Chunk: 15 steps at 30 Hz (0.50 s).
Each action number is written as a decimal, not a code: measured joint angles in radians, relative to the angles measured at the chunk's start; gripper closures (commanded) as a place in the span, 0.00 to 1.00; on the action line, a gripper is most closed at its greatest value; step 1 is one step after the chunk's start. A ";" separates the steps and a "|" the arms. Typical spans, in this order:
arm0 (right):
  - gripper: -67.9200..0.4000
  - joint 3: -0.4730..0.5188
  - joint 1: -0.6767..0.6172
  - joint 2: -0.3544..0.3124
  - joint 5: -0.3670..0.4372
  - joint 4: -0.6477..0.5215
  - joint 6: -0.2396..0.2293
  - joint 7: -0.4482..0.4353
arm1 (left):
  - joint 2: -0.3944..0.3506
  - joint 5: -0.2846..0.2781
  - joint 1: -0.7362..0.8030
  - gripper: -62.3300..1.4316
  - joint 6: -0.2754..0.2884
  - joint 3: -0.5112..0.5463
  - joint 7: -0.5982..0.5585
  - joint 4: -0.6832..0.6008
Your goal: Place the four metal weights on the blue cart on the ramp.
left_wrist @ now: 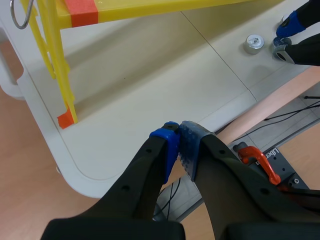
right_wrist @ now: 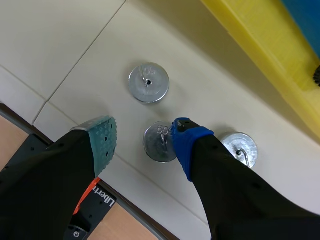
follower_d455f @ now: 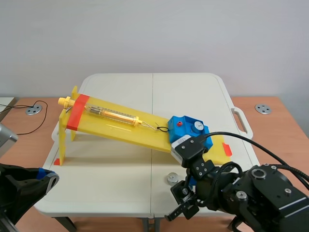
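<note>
Right pincer (right_wrist: 144, 137): spread, over a metal weight (right_wrist: 157, 144) on desk (right_wrist: 60, 40) beside yellow ramp (follower_d455f: 120, 123). Left pincer (left_wrist: 179, 139): pressed together, near ramp.

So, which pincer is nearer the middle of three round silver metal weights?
Right: right pincer open over the middle weight; left pincer shut, far off at the table edge.

white folding table (follower_d455f: 120, 164) carrying everything, yellow ramp (follower_d455f: 120, 126) standing on it on its legs, high end sitting at the left, three weights (right_wrist: 148, 82) lying flat near the table's front edge, just beside the ramp's low end
</note>
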<state>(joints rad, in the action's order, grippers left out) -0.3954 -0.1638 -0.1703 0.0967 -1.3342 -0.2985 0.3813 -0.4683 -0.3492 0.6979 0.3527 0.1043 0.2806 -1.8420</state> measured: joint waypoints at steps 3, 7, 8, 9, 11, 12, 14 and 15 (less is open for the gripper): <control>0.67 0.000 0.002 0.009 -0.004 0.015 0.012 -0.020 | 0.000 0.000 0.000 0.90 0.000 0.000 0.000 0.000; 0.77 0.000 0.005 0.010 -0.004 0.023 0.024 -0.037 | 0.000 0.000 0.000 0.90 0.000 0.000 0.000 0.000; 0.79 0.000 0.005 0.010 -0.004 0.023 0.026 -0.037 | 0.000 0.000 0.000 0.90 0.000 0.000 0.000 0.000; 0.82 0.000 0.005 0.010 -0.004 0.023 0.027 -0.037 | 0.000 0.000 0.000 0.90 0.000 0.000 0.000 0.000; 0.85 0.001 0.005 0.010 -0.004 0.023 0.031 -0.037 | 0.000 0.000 0.000 0.90 0.000 0.000 0.000 0.000; 0.87 0.001 0.005 0.010 -0.004 0.023 0.031 -0.037 | 0.000 0.000 0.000 0.90 0.000 0.000 0.000 0.000; 0.91 0.001 0.005 0.010 -0.004 0.023 0.034 -0.036 | 0.000 0.000 0.000 0.90 0.000 0.000 0.000 0.000; 0.94 0.001 0.005 0.010 -0.004 0.023 0.038 -0.034 | 0.000 0.000 0.000 0.90 0.000 0.000 0.000 0.000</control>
<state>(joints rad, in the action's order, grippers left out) -0.3946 -0.1585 -0.1600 0.0929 -1.3117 -0.2604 0.3470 -0.4683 -0.3492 0.6979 0.3527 0.1043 0.2806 -1.8420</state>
